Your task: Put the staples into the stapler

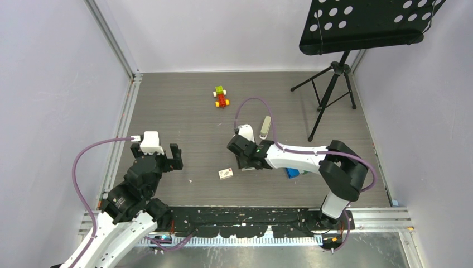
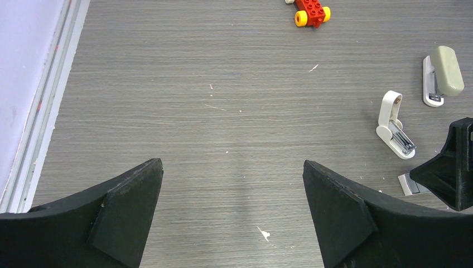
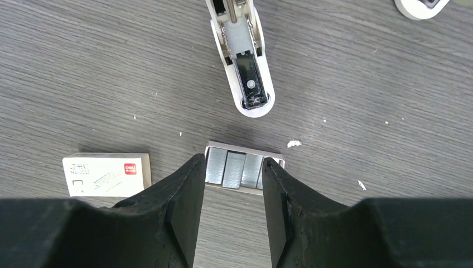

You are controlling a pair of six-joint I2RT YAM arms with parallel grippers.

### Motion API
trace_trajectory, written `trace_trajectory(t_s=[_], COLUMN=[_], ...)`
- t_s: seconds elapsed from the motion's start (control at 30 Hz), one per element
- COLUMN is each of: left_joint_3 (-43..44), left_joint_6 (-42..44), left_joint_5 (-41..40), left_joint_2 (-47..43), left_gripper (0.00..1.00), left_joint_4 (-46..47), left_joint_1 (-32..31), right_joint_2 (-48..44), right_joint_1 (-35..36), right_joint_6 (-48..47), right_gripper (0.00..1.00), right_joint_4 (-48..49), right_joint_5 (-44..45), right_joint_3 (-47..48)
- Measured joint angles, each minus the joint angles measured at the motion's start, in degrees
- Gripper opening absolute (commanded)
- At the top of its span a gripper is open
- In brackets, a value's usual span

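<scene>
Silvery staples (image 3: 241, 168) lie in a small open tray on the table. My right gripper (image 3: 233, 164) hovers open over them, its fingertips flanking the blocks without pinching any. Their white carton (image 3: 106, 174) with a red mark lies to the left, also seen from above as the carton (image 1: 226, 173). The stapler (image 2: 443, 75), grey-beige on top with a white base, lies farther off; from above the stapler (image 1: 265, 127) sits beyond the right gripper (image 1: 244, 162). My left gripper (image 2: 233, 167) is wide open over bare table, far left of all this.
A short white object (image 3: 245, 72) with an exposed metal channel lies just beyond the staples. A blue-green box (image 1: 293, 172) sits under the right arm. A toy block car (image 1: 221, 97) stands farther back, and a music stand (image 1: 334, 84) at back right.
</scene>
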Motion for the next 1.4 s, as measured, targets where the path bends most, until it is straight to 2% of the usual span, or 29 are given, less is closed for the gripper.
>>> trace_trajectory(t_s=[0.6,0.7,0.8,0.9,1.4], left_joint_3=[0.0,0.0,0.0,0.0,0.0], left_joint_6=[0.0,0.0,0.0,0.0,0.0], left_joint_5=[0.2,0.2,0.2,0.2,0.5], left_joint_2=[0.0,0.0,0.0,0.0,0.1], left_gripper=[0.99,0.99,0.99,0.99,0.99], left_joint_4=[0.0,0.0,0.0,0.0,0.0], left_joint_1=[0.0,0.0,0.0,0.0,0.1], right_joint_2=[1.6,1.7,1.7,1.7,2.1], right_joint_1=[0.0,0.0,0.0,0.0,2.1], right_joint_6=[3.2,3.2,3.2,2.9,-1.9], right_gripper=[0.41,0.36,0.24,0.19,0.22], right_joint_4=[5.1,5.4,5.7,5.8,-4.5], right_joint_5=[-3.0,-3.0,-3.6,-4.0,-0.1], right_joint_3=[-3.3,-3.3,-3.3,-3.3,4.6])
